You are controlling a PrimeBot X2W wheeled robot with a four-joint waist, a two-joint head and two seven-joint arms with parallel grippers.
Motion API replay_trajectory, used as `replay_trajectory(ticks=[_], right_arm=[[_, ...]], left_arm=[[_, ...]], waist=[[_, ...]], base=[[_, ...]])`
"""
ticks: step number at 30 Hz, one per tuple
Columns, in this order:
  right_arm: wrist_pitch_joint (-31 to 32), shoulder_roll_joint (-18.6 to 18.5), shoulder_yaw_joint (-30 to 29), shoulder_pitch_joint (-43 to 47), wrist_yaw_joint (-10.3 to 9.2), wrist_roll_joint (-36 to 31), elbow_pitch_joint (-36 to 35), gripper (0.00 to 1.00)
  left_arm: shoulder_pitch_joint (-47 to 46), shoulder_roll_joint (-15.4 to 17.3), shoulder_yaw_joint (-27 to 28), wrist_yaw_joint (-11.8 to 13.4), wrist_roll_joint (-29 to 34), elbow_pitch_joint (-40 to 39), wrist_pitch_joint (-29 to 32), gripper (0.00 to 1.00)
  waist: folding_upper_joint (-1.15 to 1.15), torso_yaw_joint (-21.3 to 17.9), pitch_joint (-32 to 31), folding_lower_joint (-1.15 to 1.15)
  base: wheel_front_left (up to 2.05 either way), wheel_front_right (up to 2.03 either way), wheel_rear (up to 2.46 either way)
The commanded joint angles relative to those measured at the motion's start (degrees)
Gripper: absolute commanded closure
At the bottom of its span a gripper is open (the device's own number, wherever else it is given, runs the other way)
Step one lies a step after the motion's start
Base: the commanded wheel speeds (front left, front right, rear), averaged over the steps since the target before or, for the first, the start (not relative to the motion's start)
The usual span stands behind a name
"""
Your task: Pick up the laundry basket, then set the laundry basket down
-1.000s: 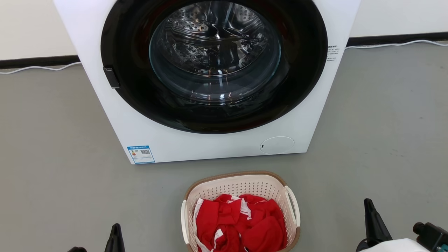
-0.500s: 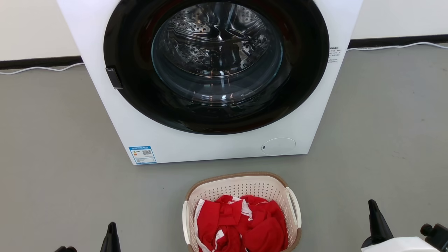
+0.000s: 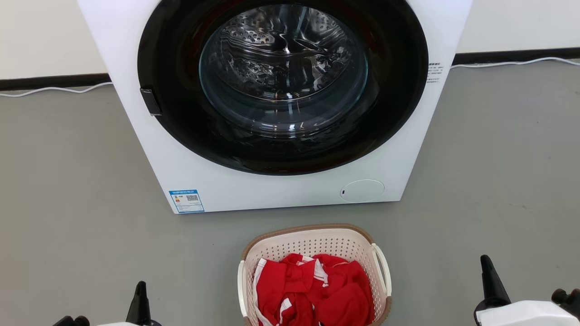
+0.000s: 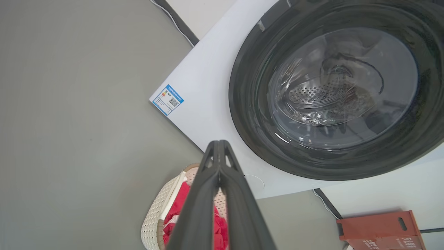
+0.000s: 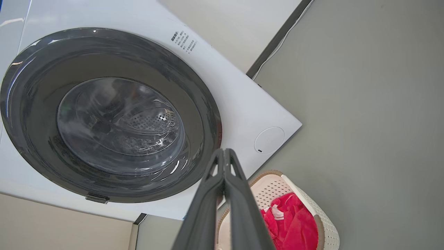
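Observation:
The laundry basket (image 3: 312, 242), cream perforated plastic with a brown rim and white side handles, stands on the grey floor at the bottom centre of the head view, filled with red and white clothing (image 3: 312, 290). My left gripper (image 3: 139, 294) rises at the lower left, well clear of the basket, fingers pressed together. At the lower right my right gripper (image 3: 488, 276) is likewise shut and empty, apart from the basket. In the left wrist view the shut left gripper (image 4: 219, 143) points over the basket (image 4: 152, 218). The right wrist view has the right gripper (image 5: 224, 151) beside the basket (image 5: 322, 222).
A white washing machine (image 3: 190, 176) with a closed round dark glass door (image 3: 283, 72) stands right behind the basket. A white cable (image 3: 54, 89) runs along the wall's black skirting. An orange-brown box (image 4: 381, 229) sits near the wall in the left wrist view.
The head camera has shifted slightly, moving the whole scene right and down. Both grippers have spread a little outward toward the frame's corners. The basket rests unmoved.

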Motion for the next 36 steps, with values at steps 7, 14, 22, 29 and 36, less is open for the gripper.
replay_trajectory(ticks=[7, 14, 22, 29, 36], right_arm=[[1.78, -0.63, -0.36, -2.63, 0.06, 5.58, -1.03, 1.0], [2.77, -0.56, -0.81, -2.93, 0.05, 9.38, -0.96, 1.0], [4.09, -0.45, -1.43, -3.32, 0.05, 14.43, -0.87, 1.0], [5.26, -0.36, -1.98, -3.66, 0.05, 18.84, -0.79, 1.0], [6.61, -0.24, -2.61, -4.06, 0.04, 23.87, -0.7, 1.0]], left_arm=[[-3.41, 0.96, 2.52, -1.61, -5.87, -0.55, 1.54, 1.0], [-4.05, 1.0, 3.41, -2.43, -9.72, -0.13, 2.53, 1.0], [-4.9, 1.04, 4.61, -3.52, -14.83, 0.44, 3.88, 1.0], [-5.65, 1.06, 5.68, -4.48, -19.28, 0.94, 5.07, 1.0], [-6.5, 1.07, 6.92, -5.57, -24.36, 1.51, 6.45, 1.0]], waist=[[0.0, 0.19, -0.15, 0.0], [0.0, 0.34, -0.28, 0.0], [0.0, 0.54, -0.44, 0.0], [0.0, 0.71, -0.58, 0.0], [0.0, 0.91, -0.75, 0.0]], base=[[0.0, 0.0, 0.0], [0.0, 0.0, 0.0], [0.0, 0.0, 0.0], [0.0, 0.0, 0.0], [0.0, 0.0, 0.0]])
